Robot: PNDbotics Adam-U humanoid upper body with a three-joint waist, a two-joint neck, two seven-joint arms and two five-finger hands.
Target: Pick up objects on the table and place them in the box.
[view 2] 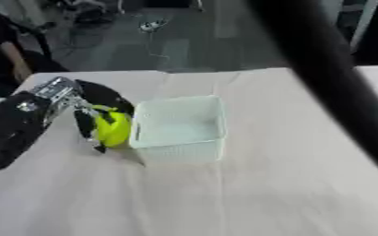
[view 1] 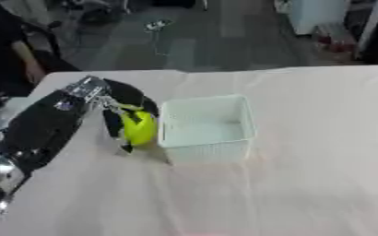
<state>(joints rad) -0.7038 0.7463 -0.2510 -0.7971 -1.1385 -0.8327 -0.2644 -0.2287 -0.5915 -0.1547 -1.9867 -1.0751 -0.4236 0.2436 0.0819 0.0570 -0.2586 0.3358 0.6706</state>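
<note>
Yellow-green object (view 1: pixel 139 127) held in left hand (view 1: pixel 115 107) fingers beside white box (view 1: pixel 205 129).

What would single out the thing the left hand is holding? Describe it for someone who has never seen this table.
Find the white basket on the pale table. Just left of it, the black left hand curls round a yellow-green rounded object, the only brightly coloured thing there.

Yellow-green object (view 1: pixel 139 127) just left of white box (view 1: pixel 205 129), upright

The left arm reaches in from the left, its hand (view 1: pixel 121 110) with fingers curled in a grasp.
</note>
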